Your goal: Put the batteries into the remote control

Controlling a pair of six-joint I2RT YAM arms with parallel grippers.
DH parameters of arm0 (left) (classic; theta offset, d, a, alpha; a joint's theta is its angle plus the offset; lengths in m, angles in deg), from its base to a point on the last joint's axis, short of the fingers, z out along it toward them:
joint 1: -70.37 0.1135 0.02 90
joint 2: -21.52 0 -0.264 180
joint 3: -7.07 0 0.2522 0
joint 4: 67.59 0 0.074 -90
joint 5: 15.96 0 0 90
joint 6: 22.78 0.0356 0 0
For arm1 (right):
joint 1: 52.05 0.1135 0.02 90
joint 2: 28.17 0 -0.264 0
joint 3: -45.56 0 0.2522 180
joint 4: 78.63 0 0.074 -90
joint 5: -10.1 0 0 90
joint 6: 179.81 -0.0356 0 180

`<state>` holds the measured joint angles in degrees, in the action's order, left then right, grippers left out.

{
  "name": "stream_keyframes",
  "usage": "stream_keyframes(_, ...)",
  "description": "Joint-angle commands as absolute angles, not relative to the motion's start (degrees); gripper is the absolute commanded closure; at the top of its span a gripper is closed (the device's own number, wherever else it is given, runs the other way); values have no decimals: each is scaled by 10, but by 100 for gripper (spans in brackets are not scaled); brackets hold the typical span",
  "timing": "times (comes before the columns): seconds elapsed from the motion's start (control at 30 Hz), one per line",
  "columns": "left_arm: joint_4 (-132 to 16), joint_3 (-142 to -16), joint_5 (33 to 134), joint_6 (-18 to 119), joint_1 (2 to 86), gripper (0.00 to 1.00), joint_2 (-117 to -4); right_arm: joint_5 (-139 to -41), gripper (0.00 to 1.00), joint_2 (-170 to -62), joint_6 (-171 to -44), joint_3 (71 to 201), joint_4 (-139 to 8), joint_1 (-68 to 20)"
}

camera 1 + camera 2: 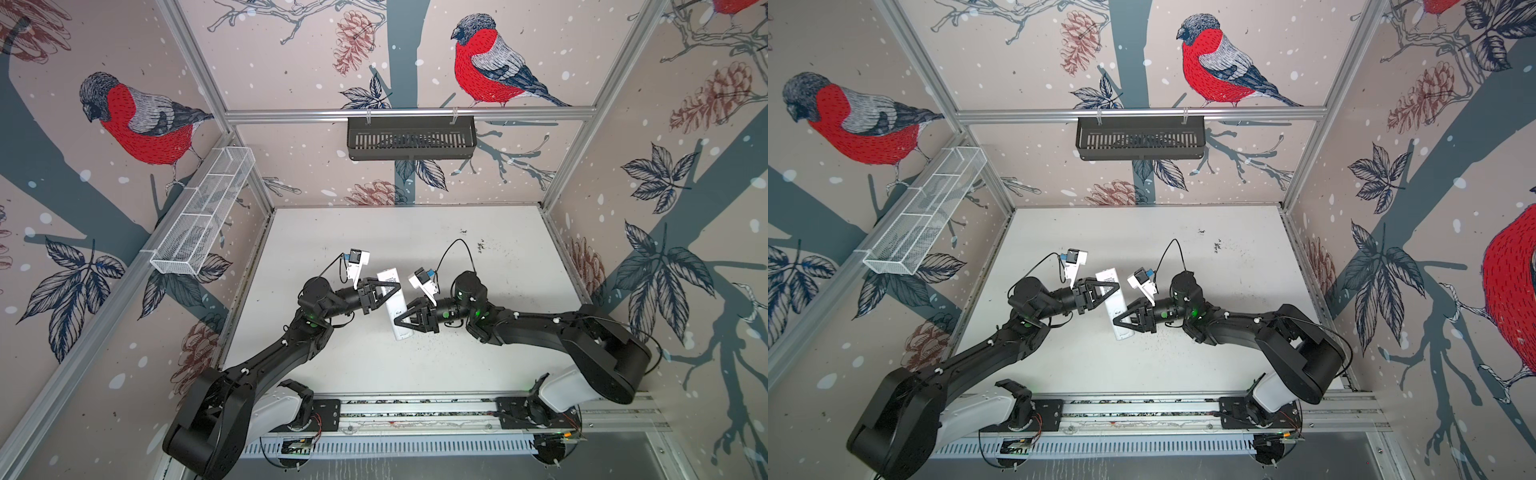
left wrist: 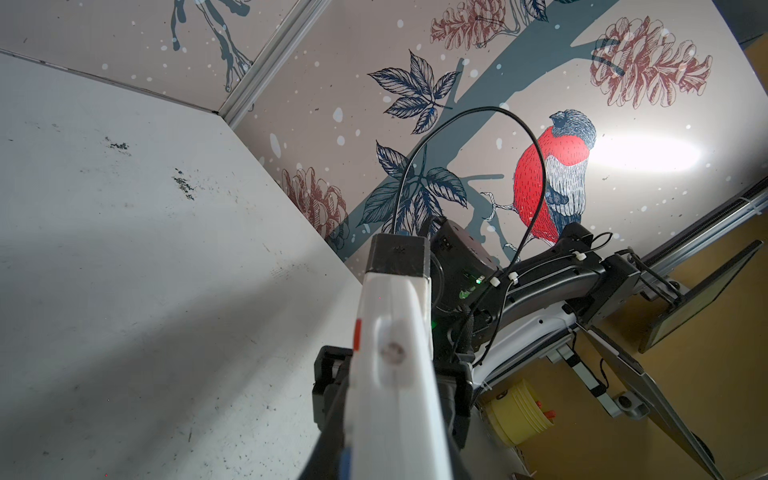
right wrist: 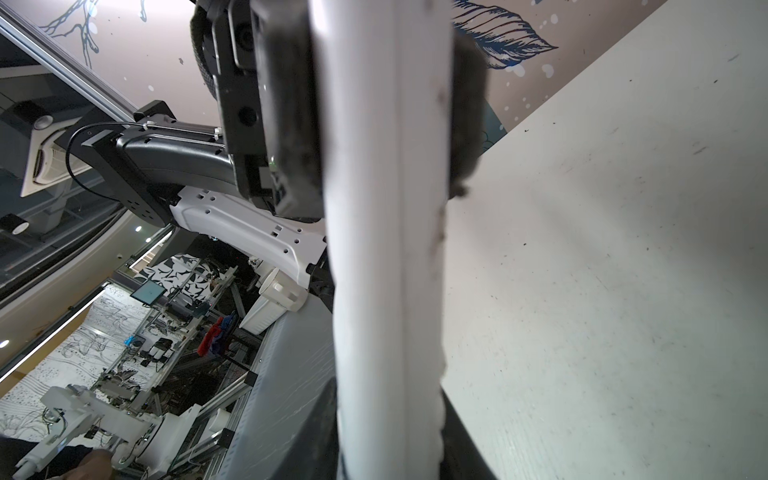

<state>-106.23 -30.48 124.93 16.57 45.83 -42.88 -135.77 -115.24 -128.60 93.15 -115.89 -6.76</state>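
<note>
1. Where it's at: the remote control [image 1: 388, 276] is over the middle of the table [image 1: 457, 365] with both arms on it. Its long axis runs roughly front to back in both top views [image 1: 1115, 303]. From the wrist cams it looks lifted clear of the surface, but we wouldn't swear to it.
2. Jaws: the left gripper [image 1: 392, 289] is closed around the far half of the remote. The right gripper [image 1: 402, 324] straddles the near half with its jaws narrow and close to both sides. We can't tell if it's actually squeezing.
3. The batteries don't show up in any of the four views, so we can't say where they are.
4. Handling, just our guess: it's a light, stiff bar of smooth hard plastic, so it won't flex. It could slide or pivot in a pinch, though, because it's so long. We'd grip across the narrow sides near the middle and keep the fingers off the battery bay.
5. What each view adds:
   - The top views give the overall layout, but height off the table is hard to judge from them.
   - The left wrist shows the remote's [image 2: 390, 374] dark end cap [image 2: 399, 257] and an orange-red spot [image 2: 356, 336].
   - The right wrist shows the side seam [image 3: 401, 249] on the remote's edge.
   - None of them shows whether the battery bay is open.
</note>
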Motion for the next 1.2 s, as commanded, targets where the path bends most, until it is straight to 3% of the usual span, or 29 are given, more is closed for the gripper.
stream_keyframes(0.0,-1101,-306,1254,169,457,93,-425,-1348,68,-1147,-1288,933,-1162,-70)
stream_keyframes(0.1,-1092,-307,1250,174,458,71,-425,-1339,69,-1143,-1280,934,-1145,-71)
stream_keyframes(0.3,-1040,-314,1228,200,458,6,-414,-1319,70,-1132,-1259,938,-1098,-72)
stream_keyframes(0.33,-1022,-316,1218,209,458,2,-409,-1314,70,-1128,-1253,939,-1088,-73)
stream_keyframes(0.53,-834,-355,1126,304,458,2,-378,-1247,72,-1106,-1212,951,-957,-93)
stream_keyframes(0.73,-655,-401,983,380,458,2,-370,-1056,74,-1114,-1175,1003,-766,-105)
stream_keyframes(0.83,-637,-407,967,392,458,2,-369,-905,74,-1140,-1181,1043,-668,-105)
stream_keyframes(0.97,-652,-399,976,387,458,1,-368,-774,74,-1176,-1189,1086,-594,-109)
stream_keyframes(1.17,-660,-394,981,385,458,1,-368,-652,74,-1235,-1175,1163,-482,-109)
